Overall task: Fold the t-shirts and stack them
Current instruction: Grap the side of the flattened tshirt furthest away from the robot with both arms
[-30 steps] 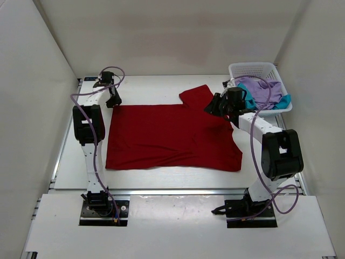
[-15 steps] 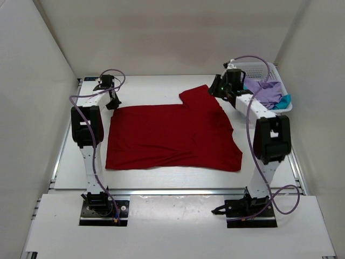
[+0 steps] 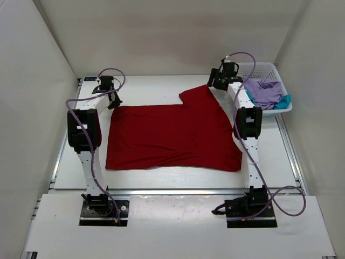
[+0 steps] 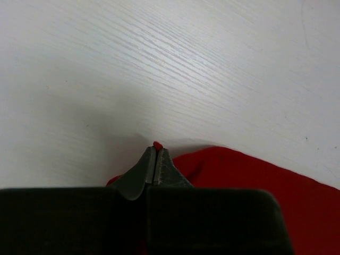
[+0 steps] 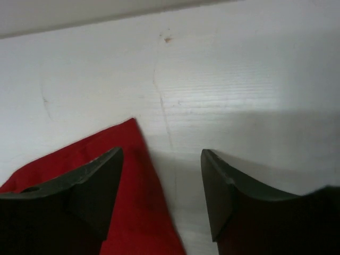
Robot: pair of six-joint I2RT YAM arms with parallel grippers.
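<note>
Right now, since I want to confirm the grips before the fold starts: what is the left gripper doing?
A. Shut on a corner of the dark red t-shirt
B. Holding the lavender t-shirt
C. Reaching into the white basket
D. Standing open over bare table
A: in the left wrist view the left gripper is shut, with a tip of the dark red t-shirt pinched at its fingertips.

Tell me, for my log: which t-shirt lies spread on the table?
The dark red t-shirt; the lavender t-shirt and teal t-shirt sit bunched in the basket.
</note>
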